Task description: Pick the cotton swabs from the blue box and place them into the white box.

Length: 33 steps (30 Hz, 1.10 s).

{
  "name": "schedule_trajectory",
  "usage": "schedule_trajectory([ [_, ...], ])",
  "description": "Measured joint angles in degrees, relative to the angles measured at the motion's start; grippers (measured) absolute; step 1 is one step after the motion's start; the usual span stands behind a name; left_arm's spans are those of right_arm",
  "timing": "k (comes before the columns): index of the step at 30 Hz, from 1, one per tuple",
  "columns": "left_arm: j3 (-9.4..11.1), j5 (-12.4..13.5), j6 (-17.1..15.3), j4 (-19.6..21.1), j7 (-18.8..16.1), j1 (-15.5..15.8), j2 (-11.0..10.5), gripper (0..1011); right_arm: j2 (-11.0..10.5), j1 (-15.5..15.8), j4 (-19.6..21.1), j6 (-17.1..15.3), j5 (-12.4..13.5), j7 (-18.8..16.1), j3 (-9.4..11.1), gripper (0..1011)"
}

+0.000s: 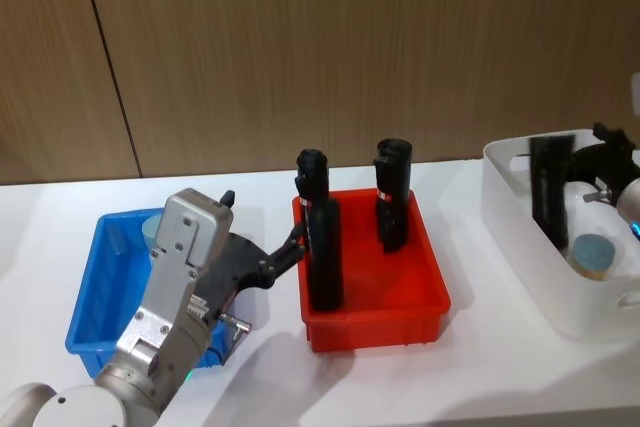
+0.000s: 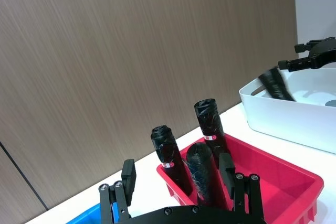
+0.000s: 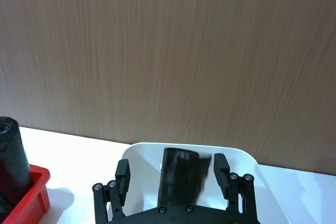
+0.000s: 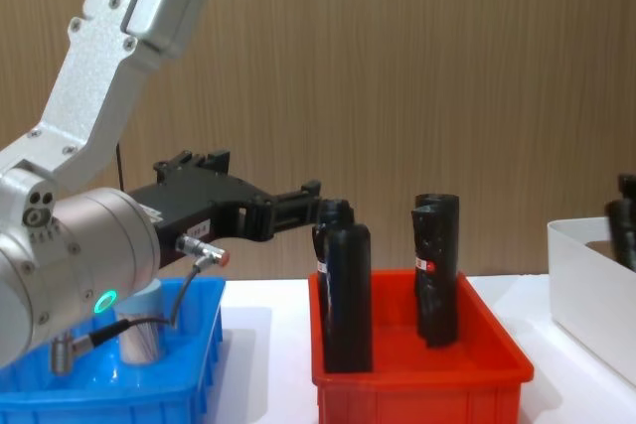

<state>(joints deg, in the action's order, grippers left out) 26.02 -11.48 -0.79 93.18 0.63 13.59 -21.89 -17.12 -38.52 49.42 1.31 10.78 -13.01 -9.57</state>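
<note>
In the head view, one jar of the cotton swabs (image 1: 150, 230) sits at the far end of the blue box (image 1: 85, 287). A second jar (image 1: 592, 252) already lies in the white box (image 1: 520, 237), beside one black roll (image 1: 550, 192). The left gripper (image 1: 290, 252) hangs by the blue box's inner edge and points toward the red bin (image 1: 420, 322). The right gripper (image 1: 612, 152) hovers over the white box.

In the left wrist view, the left fingers (image 2: 127, 174) stand wide apart and hold nothing.

In the right wrist view, the right fingers (image 3: 122, 169) are also spread. The roll stands between them, and we judge it is not gripped.

In the chest view, we count three black rolls in the red bin (image 4: 417, 374). The remaining jar (image 4: 144, 335) stands in the blue box below the left arm.

We judge one swab jar is left to pick. The next move calls for the left gripper to swing back and come down around that jar.
</note>
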Motion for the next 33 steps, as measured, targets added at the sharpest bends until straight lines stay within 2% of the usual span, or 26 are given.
schedule_trajectory([
  [33, 0.0, 0.0, 0.0, 0.0, 0.0, 0.0, 0.0, 1004, 0.1, -0.1, 0.1, 0.2, -0.6, -0.8, -0.2, 1002],
])
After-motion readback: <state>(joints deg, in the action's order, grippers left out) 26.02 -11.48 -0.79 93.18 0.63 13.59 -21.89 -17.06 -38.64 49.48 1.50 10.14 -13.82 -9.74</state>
